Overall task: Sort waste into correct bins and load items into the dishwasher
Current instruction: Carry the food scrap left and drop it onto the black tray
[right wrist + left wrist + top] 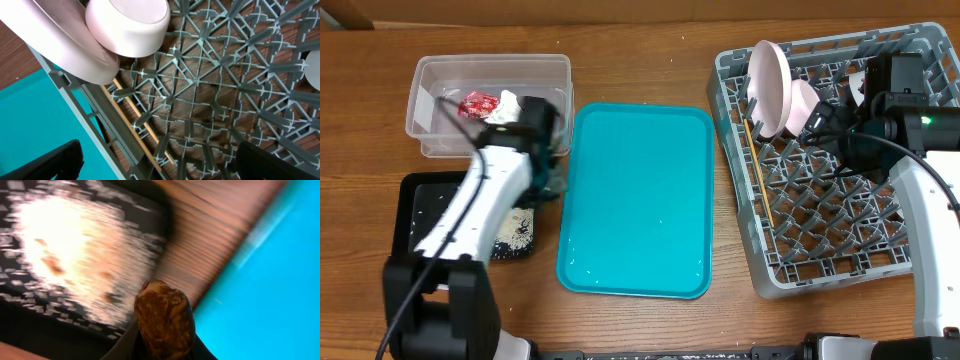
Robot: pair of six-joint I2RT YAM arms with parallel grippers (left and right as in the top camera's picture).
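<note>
The left arm rises from its base at 7 o'clock of the table (640, 40) and slants across the black tray (412, 200). Its wrist is bent down at the tray's 3 o'clock edge, beside the teal tray (640, 200). The left gripper (546, 175) pinches the brown food lump (164, 320) between its fingertips, over the strip of wood between the two trays. Rice grains (515, 232) lie in the black tray, at 5 o'clock in it; they are blurred in the wrist view.

At 11 o'clock of the table, the clear tub (430, 85) holds the red foil wrapper (477, 103) with the white napkin (506, 104) just beside it.

The right arm comes up from 5 o'clock and folds back over the dish rack (840, 230), which sits at 3 o'clock. The right gripper (160, 167) is spread wide with nothing between its fingers, hanging over the lattice. The plate (60, 45) stands on edge at 11 o'clock in the rack, and a bowl (127, 25) leans against it. The chopsticks (140, 125) lie along the rack's 9 o'clock wall.
</note>
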